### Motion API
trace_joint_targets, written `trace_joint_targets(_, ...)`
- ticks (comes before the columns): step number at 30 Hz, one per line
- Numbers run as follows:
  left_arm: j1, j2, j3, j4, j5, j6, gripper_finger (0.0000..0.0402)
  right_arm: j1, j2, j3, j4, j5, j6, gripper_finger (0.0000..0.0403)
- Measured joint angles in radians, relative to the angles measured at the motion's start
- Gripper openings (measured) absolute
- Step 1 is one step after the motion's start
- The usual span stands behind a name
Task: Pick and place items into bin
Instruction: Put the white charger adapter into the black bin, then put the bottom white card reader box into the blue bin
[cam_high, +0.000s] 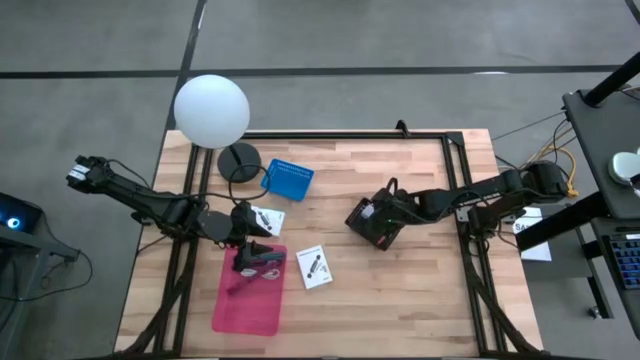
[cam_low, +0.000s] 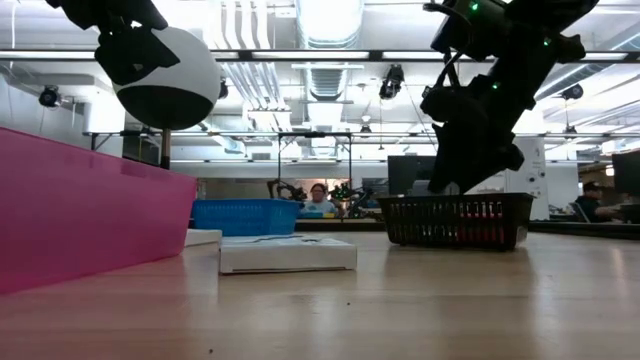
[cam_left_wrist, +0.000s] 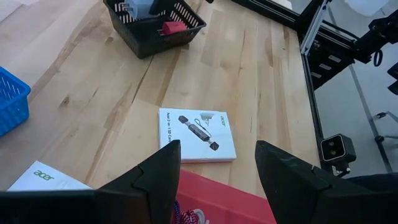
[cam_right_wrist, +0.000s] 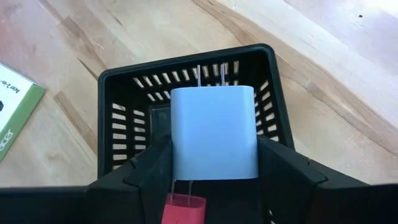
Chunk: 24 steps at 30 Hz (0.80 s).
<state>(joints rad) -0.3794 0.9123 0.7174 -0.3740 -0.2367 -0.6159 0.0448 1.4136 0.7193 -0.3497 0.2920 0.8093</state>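
The landmark was the black basket (cam_high: 376, 224), sitting on the wooden table (cam_high: 400, 290) toward the right arm's side. The right gripper (cam_right_wrist: 214, 163) hung directly above it, its two fingers clamped on one pale-blue charger block (cam_right_wrist: 214, 132) whose two metal prongs pointed away from the wrist. Inside the basket lay one small red item (cam_right_wrist: 184, 210) (only partly seen below the block).

Well away from the basket, toward the left arm, lay one magenta bin (cam_high: 250, 292). The left gripper (cam_left_wrist: 217, 165) hovered over the end of that bin nearest the arm, its fingers spread apart with nothing between them. Some dark and reddish things lay in the bin under it, too small to make out.

Two white boxes were on the table: one printed box (cam_left_wrist: 197, 134) between the bin and the basket, and a second white box (cam_high: 266, 218) beside the left gripper. One blue basket (cam_high: 289, 179) stood farther back from the black one, near one white globe lamp (cam_high: 211, 111) on its dark round base.
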Motion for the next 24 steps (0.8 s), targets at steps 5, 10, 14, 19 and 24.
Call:
trace_joint_targets(5,0.0,0.0,0.0,0.0,0.0,-0.001,0.0191,0.0,0.0,0.0,0.001,0.0,0.0,0.0219)
trace_joint_targets(10,0.0,0.0,0.0,0.0,0.0,-0.002,0.0191,0.0,0.0,0.0,0.001,0.0,0.002,0.0221)
trace_joint_targets(14,0.0,0.0,0.0,0.0,0.0,-0.002,0.0191,0.0,0.0,0.0,0.001,0.0,0.003,0.0222)
trace_joint_targets(19,0.0,0.0,-0.003,-0.001,0.0,-0.002,0.0191,0.0,0.0,0.0,0.0,0.0,0.004,0.0223)
trace_joint_targets(24,0.0,0.0,-0.003,0.0,0.0,-0.002,0.0191,0.001,0.0,0.013,-0.001,-0.012,0.037,0.0223)
